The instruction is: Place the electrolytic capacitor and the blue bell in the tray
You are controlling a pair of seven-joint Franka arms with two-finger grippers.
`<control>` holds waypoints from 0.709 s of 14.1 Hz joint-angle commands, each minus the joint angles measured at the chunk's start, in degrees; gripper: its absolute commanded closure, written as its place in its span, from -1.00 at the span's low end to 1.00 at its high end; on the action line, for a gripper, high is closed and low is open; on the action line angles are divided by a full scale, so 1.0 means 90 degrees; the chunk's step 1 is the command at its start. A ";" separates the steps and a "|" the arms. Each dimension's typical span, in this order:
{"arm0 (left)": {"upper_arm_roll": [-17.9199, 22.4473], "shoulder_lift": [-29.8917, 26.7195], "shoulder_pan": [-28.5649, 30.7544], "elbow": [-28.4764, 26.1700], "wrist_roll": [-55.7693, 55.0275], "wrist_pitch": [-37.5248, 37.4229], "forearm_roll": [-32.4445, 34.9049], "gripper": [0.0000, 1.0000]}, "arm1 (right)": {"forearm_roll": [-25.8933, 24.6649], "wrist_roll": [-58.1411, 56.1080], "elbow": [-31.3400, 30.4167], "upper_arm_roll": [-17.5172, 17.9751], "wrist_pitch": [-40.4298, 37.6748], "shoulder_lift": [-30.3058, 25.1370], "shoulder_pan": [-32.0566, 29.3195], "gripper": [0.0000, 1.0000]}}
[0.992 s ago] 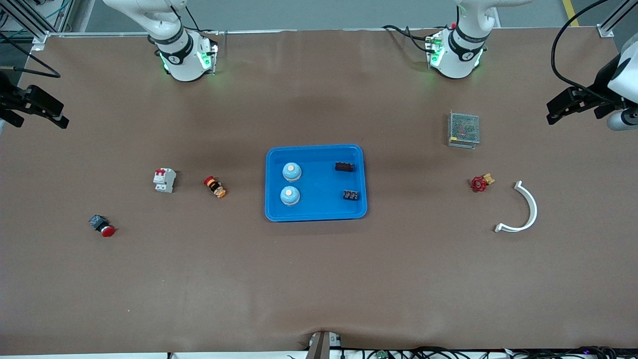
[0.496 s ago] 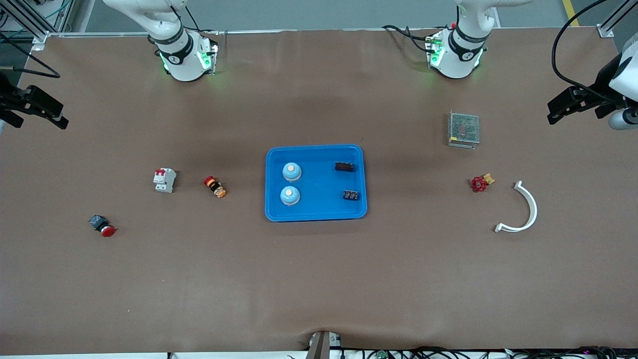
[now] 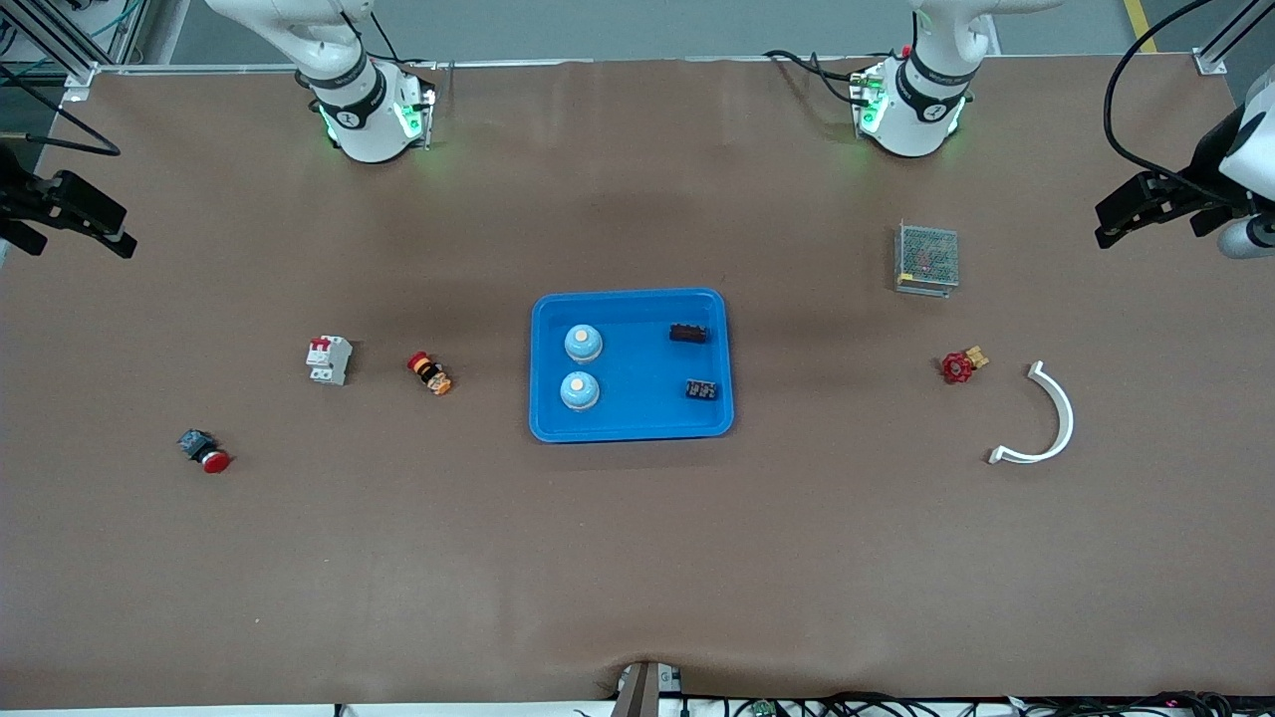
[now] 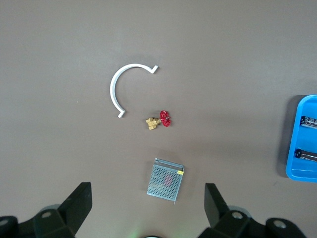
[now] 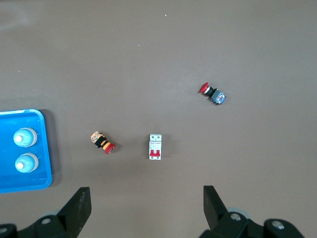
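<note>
The bright-blue tray (image 3: 637, 363) lies at the table's middle. Two blue bells (image 3: 583, 343) (image 3: 579, 390) stand in it at the right arm's end. Two small black parts (image 3: 688, 333) (image 3: 701, 389) lie at its other end; I cannot tell whether they are electrolytic capacitors. My left gripper (image 3: 1104, 225) hangs open and empty, high over the left arm's end of the table, looking down on a mesh box (image 4: 166, 179). My right gripper (image 3: 127, 233) hangs open and empty over the right arm's end; its wrist view shows the tray's edge (image 5: 43, 148) and both bells (image 5: 25, 138).
Toward the left arm's end lie a metal mesh box (image 3: 926, 259), a red-handled brass valve (image 3: 959, 366) and a white curved clip (image 3: 1056, 418). Toward the right arm's end lie a white circuit breaker (image 3: 329, 359), an orange-and-black push button (image 3: 429, 373) and a red push button (image 3: 204, 451).
</note>
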 commanded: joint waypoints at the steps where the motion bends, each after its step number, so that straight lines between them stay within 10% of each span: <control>1: -0.0042 -0.0037 -0.0020 0.0157 0.0157 -0.0141 -0.0178 -1.00 | -0.0075 -0.0052 0.0024 0.0085 -0.0002 -0.0047 -0.0094 -1.00; 10: -0.0189 -0.0018 -0.0020 0.0275 0.0284 -0.0220 -0.0480 -1.00 | -0.0075 -0.0052 0.0034 0.0094 0.0028 -0.0047 -0.0084 -1.00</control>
